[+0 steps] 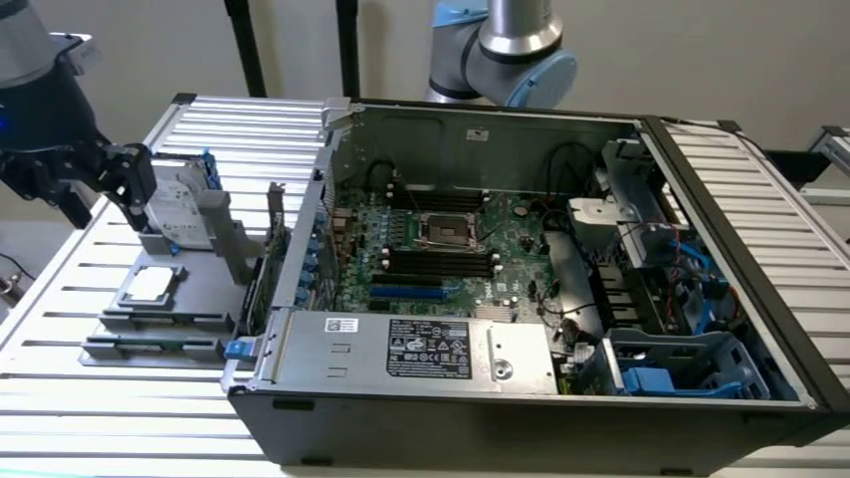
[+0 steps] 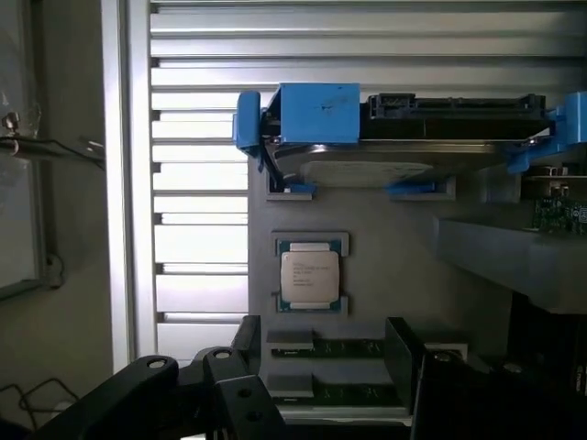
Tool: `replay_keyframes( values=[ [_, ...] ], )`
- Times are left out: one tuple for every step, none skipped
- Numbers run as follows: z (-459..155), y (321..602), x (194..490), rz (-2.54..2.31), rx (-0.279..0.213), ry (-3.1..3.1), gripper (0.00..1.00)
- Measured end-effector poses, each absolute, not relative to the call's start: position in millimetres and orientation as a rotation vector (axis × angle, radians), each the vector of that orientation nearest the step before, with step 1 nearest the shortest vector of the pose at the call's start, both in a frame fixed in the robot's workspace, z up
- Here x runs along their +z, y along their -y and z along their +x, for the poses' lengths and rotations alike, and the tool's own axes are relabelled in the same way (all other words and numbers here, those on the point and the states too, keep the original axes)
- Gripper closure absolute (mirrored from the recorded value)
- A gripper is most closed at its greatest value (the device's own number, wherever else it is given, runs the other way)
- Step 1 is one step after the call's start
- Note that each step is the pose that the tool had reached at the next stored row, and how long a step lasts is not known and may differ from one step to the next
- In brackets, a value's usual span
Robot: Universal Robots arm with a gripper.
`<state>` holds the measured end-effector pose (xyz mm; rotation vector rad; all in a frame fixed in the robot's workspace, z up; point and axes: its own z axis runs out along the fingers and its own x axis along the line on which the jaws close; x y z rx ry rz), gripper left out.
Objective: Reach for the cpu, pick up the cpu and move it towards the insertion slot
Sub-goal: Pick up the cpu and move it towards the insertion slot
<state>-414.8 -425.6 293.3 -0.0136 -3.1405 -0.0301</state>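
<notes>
- My gripper [image 1: 100,184] hangs over the near part of the grey fixture plate [image 1: 206,299]. Its jaws are spread as wide as they go and there is nothing between them.
- The plate lies on the slatted bench [image 1: 80,398], beside the open computer case [image 1: 531,418] on the exterior view's left.
- The cpu [image 2: 309,278] lies flat, metal top up, in a shallow square nest near the plate's middle. It sits between the upright hard drive [image 2: 367,170] at the far edge and the memory sticks [image 2: 353,348] along the near edge.
- The fingers [image 2: 220,385] are clear of the chip and touch nothing.
- The insertion slot [image 1: 445,229] is well apart, on the board inside the case.
- I judge the chip light, stiff and thin, with a smooth lid that is likely slippery and a delicate underside. I'd pinch two opposite side edges, level and gently, never across the faces.
</notes>
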Motion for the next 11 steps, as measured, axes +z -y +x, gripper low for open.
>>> replay_keyframes(
  values=[
    [-414.8, 425.6, 291.6, -0.014, -0.03, 3.14, 0.35],
    [-414.8, 425.6, 289.8, -0.014, -0.03, 3.14, 0.35],
    [-414.8, 425.6, 288.0, -0.014, -0.03, 3.14, 0.35],
    [-414.8, 425.6, 286.1, -0.014, -0.03, 3.14, 0.35],
    [-414.8, 425.6, 284.2, -0.014, -0.03, 3.141, 0.35],
    [-414.8, 425.6, 282.4, -0.014, -0.03, 3.14, 0.35],
    [-414.8, 425.6, 280.7, -0.014, -0.03, 3.14, 0.35],
    [-414.8, 425.6, 278.8, -0.014, -0.03, 3.141, 0.35],
    [-414.8, 425.6, 277.0, -0.014, -0.03, 3.14, 0.35],
    [-414.8, 425.6, 275.1, -0.014, -0.03, 3.141, 0.35],
    [-414.8, 425.6, 273.3, -0.014, -0.03, 3.141, 0.35]
  ],
)
